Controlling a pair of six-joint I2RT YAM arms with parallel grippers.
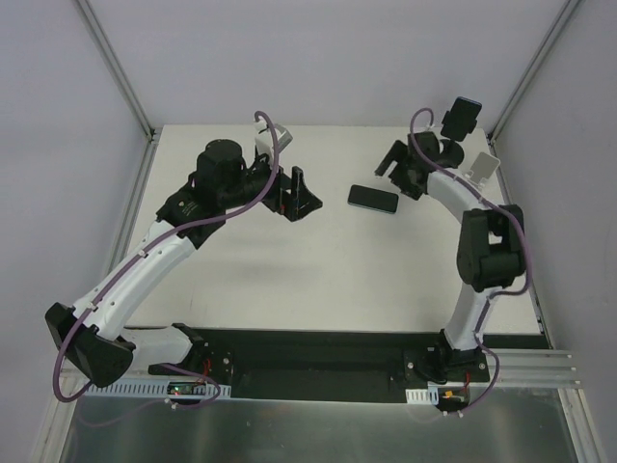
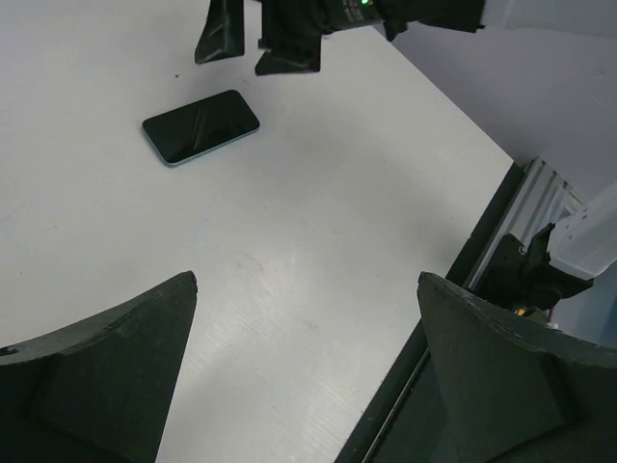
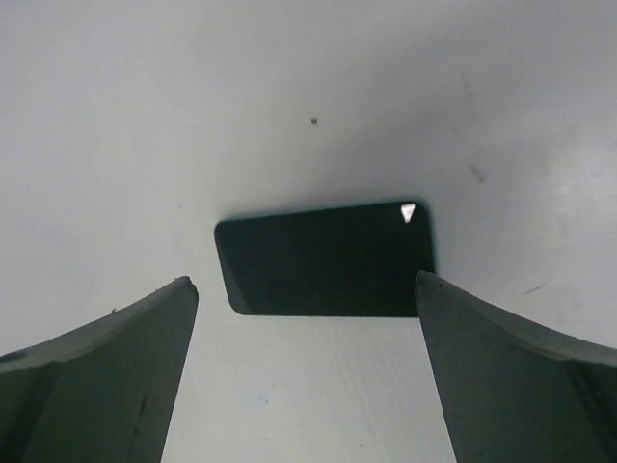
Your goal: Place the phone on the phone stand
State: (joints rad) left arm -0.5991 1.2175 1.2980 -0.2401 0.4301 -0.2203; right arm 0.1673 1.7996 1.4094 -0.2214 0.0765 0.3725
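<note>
The phone (image 1: pixel 373 198) is a dark slab with a light blue rim. It lies flat on the white table, right of centre, and also shows as the phone (image 2: pixel 201 126) and the phone (image 3: pixel 328 258). My right gripper (image 1: pixel 393 172) hovers just behind it. In the right wrist view the right gripper (image 3: pixel 306 280) is open, its fingers apart above the table with the phone just beyond their tips, not touching. A white angled piece sits at the right edge behind the right arm. My left gripper (image 1: pixel 299 196) stands open and empty left of the phone.
A dark, blue-edged object (image 1: pixel 464 116) stands at the back right corner; it looks like the phone stand. The white table (image 1: pixel 318 280) ends in a black front rail (image 2: pixel 463 280). The right gripper's black fingers (image 2: pixel 217 34) show at the top of the left wrist view.
</note>
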